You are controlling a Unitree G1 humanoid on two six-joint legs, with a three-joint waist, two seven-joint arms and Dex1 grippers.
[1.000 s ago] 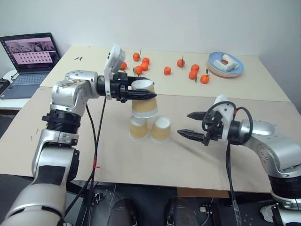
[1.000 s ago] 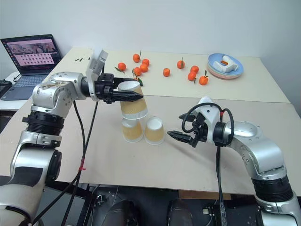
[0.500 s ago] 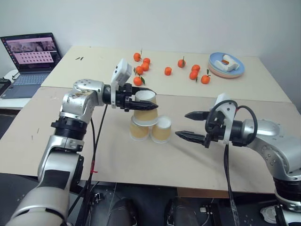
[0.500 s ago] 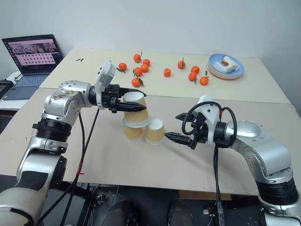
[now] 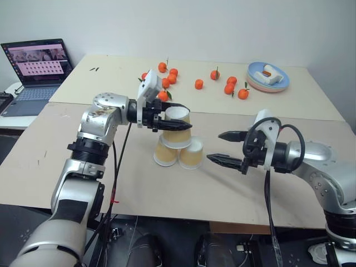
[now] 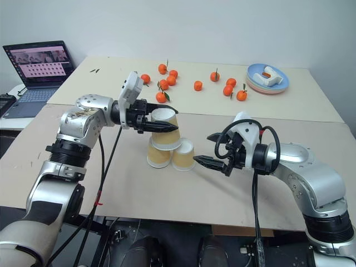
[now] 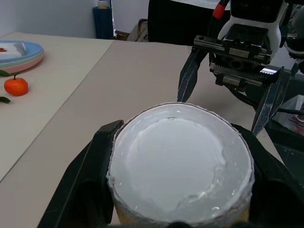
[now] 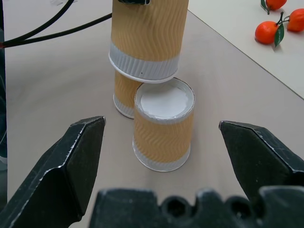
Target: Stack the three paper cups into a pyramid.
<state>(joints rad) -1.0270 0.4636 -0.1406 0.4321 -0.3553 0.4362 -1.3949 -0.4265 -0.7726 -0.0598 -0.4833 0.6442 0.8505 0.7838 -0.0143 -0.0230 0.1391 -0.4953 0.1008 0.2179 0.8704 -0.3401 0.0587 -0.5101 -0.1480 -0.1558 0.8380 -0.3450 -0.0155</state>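
Note:
Three tan paper cups stand upside down, white bases up. Two of them sit side by side on the near table. The third cup lies across their tops as a pyramid, slightly tilted. My left gripper reaches in from the left, shut on this top cup, and its fingers hug both sides in the left wrist view. Just to the right of the lower cups my right gripper stands wide open and empty, its tips aimed at them.
Several tangerines lie scattered on the far table, with stacked plates at the back right. A laptop stands open at the far left. A black cable hangs from my left arm over the table's front.
My left gripper carried the third cup down and a little to the right, from above the left lower cup onto both. The right gripper shifted slightly toward the cups.

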